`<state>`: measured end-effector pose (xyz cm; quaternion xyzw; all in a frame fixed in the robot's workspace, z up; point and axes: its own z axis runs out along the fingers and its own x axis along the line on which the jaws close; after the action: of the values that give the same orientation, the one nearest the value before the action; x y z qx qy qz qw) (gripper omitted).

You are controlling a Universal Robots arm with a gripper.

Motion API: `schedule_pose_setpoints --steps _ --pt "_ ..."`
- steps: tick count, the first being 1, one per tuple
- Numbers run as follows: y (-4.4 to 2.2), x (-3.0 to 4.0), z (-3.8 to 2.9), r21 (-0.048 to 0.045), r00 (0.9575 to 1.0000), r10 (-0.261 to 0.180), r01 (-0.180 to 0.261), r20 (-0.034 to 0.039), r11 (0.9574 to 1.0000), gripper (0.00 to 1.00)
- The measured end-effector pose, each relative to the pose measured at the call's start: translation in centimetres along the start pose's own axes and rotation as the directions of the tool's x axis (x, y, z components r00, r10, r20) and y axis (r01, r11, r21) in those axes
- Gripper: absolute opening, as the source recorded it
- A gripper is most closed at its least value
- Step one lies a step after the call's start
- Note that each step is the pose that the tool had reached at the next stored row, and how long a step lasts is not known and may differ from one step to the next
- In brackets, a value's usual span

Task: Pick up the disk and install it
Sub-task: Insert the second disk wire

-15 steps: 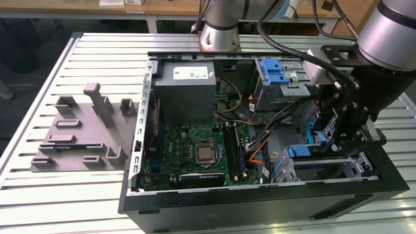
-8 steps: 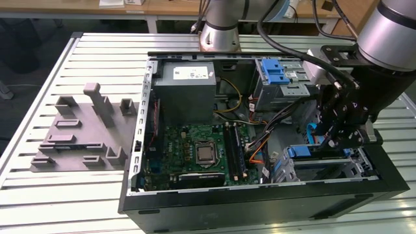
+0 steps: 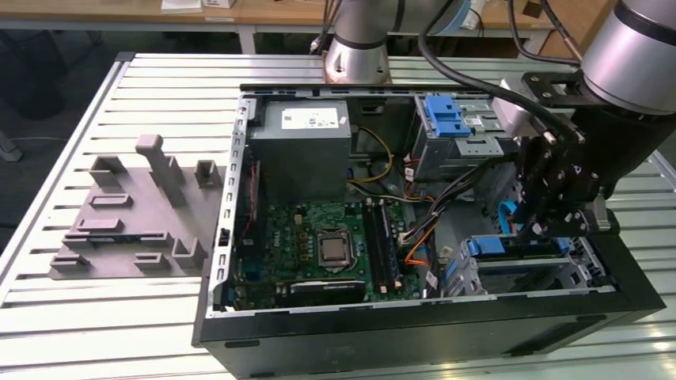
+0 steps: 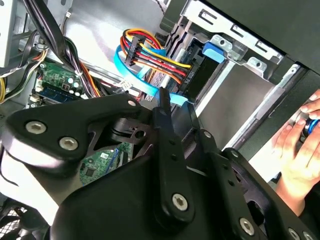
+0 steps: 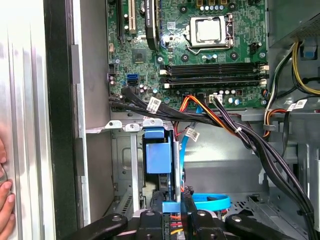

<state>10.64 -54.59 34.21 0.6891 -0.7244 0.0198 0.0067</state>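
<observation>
The disk point(image 5: 159, 157) is sitting edge-on in the drive cage point(image 5: 131, 165) at the front corner of the open case point(image 3: 423, 317), its blue rail facing up. In the first wrist view the end effector point(image 5: 172, 212) is part open around the disk's blue end tab, fingers point(image 5: 148, 220) on both sides. A blue cable point(image 5: 210, 202) is lying just beside it, with the motherboard point(image 5: 200, 50) beyond. In the exterior view the case is resting on the slatted worktop point(image 3: 63, 317), near a grey fixture point(image 3: 132, 214). A hand point(image 4: 295, 150) is lying outside the case.
</observation>
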Motion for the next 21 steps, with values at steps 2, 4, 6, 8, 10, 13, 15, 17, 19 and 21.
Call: schedule_pose_setpoints --steps 2,4,6,8,10,13,15,17,19,21 --pt "-0.01 0.01 -0.22 0.0 1.0 0.0 0.0 0.0001 1.0 0.29" --pt "-0.01 0.02 -0.52 0.0 1.0 0.0 0.0 0.0002 1.0 0.29" --pt "-0.02 0.02 -0.89 0.0 1.0 0.0 0.0 0.0001 1.0 0.29" --pt "-0.03 0.01 -1.33 0.0 1.0 0.0 0.0 0.0001 1.0 0.29" --pt "-0.03 -0.03 -1.82 0.0 1.0 0.0 0.0 0.0001 1.0 0.29" --pt "-0.05 -0.07 -2.53 0.0 1.0 0.0 0.0 -0.0001 1.0 0.29" --pt "-0.04 -0.06 -2.63 0.0 1.0 0.0 0.0 -0.0001 1.0 0.29" --pt "0.07 -0.06 -2.66 0.0 1.0 0.0 0.0 -0.0002 1.0 0.29" --pt "0.07 -0.04 -2.67 0.0002 1.0 0.0 0.0 -0.0012 1.0 0.29" --pt "0.08 0.05 -2.67 0.0002 1.0 0.0 0.0 -0.0021 1.0 0.29"
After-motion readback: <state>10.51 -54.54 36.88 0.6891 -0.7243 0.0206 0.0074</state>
